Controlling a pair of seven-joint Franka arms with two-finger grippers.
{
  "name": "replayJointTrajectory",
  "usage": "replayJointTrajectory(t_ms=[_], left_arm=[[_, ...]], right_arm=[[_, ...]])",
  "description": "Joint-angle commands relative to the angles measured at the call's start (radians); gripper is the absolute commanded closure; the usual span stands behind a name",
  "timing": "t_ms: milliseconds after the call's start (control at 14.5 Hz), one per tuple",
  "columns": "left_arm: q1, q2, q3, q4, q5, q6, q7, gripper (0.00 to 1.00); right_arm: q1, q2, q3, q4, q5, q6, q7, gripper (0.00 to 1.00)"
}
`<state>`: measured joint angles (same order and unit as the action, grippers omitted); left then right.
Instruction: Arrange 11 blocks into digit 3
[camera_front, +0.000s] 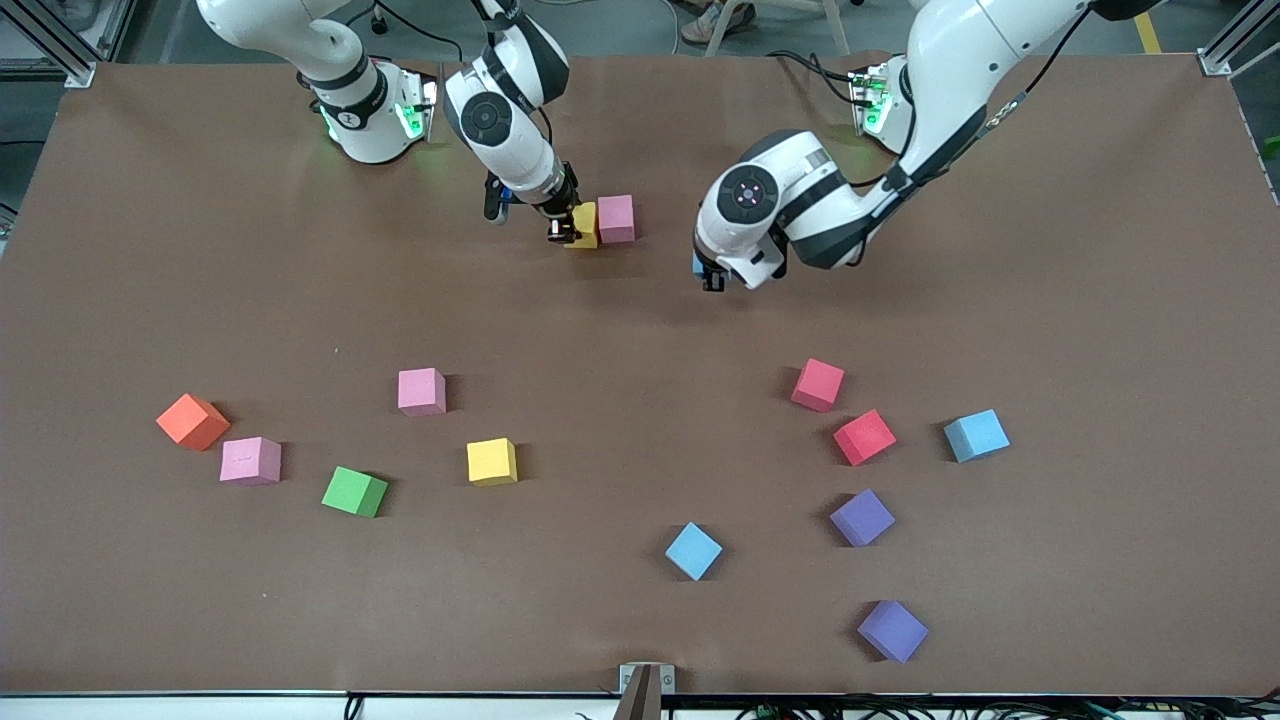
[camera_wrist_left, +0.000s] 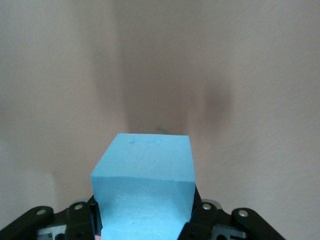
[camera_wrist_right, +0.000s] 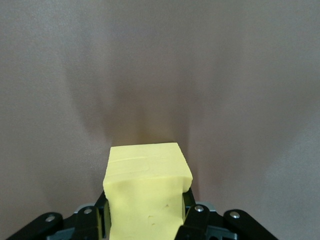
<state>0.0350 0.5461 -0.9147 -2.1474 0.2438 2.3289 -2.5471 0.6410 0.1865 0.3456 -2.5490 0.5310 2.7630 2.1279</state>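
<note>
Progress was slight: you had one pink block (camera_front: 616, 218) laid on the tabletop (camera_front: 640, 320). Touching it, right gripper (camera_front: 566, 229) fingers clamped a yellow block (camera_wrist_right: 146, 187). Near it, left gripper (camera_front: 711, 277) pinched a light blue block (camera_wrist_left: 144, 180); eleven blocks lay loose nearer the camera.

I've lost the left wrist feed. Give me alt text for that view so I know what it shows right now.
A light blue foam cube fills the lower centre of the view, clamped in the left hand, whose black fingers show at either side of it. Past the cube is only the bare brown table surface, with soft shadows on it; a sliver of a pink block shows at the bottom edge, just left of the cube.
</note>
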Motion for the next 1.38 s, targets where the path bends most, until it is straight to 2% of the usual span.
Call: replayJointTrajectory(t_ms=[0, 344, 688, 757, 826, 895, 964, 1308], left_arm=[[-0.05, -0.015, -0.001, -0.043, -0.012, 0.073, -0.07, 0.8], [-0.145, -0.017, 0.002, -0.081, -0.001, 0.194, -0.2, 0.8], [-0.182, -0.025, 0.01, -0.115, 0.017, 0.285, -0.285, 0.8], [-0.181, -0.023, 0.011, -0.12, 0.044, 0.3, -0.301, 0.79], [-0.182, -0.017, 0.02, -0.12, 0.073, 0.317, -0.32, 0.78], [-0.188, -0.015, 0.034, -0.12, 0.1, 0.331, -0.341, 0.78], [-0.197, -0.014, 0.04, -0.12, 0.126, 0.339, -0.36, 0.78], [-0.243, 0.006, 0.088, -0.117, 0.173, 0.391, -0.39, 0.78]], right_arm=[[0.02, 0.024, 0.004, -0.002, 0.037, 0.018, 0.007, 0.99], [0.034, 0.038, 0.004, 0.01, 0.055, 0.02, 0.007, 0.99], [0.034, 0.038, 0.004, 0.013, 0.057, 0.021, 0.007, 0.99], [0.034, 0.038, 0.004, 0.013, 0.057, 0.02, 0.006, 0.95], [0.035, 0.038, 0.004, 0.013, 0.055, 0.021, 0.006, 0.65], [0.043, 0.039, 0.004, 0.013, 0.055, 0.018, 0.007, 0.06], [0.046, 0.038, 0.003, 0.013, 0.053, 0.011, 0.004, 0.0], [0.043, 0.036, 0.003, 0.013, 0.05, 0.004, 0.003, 0.0]])
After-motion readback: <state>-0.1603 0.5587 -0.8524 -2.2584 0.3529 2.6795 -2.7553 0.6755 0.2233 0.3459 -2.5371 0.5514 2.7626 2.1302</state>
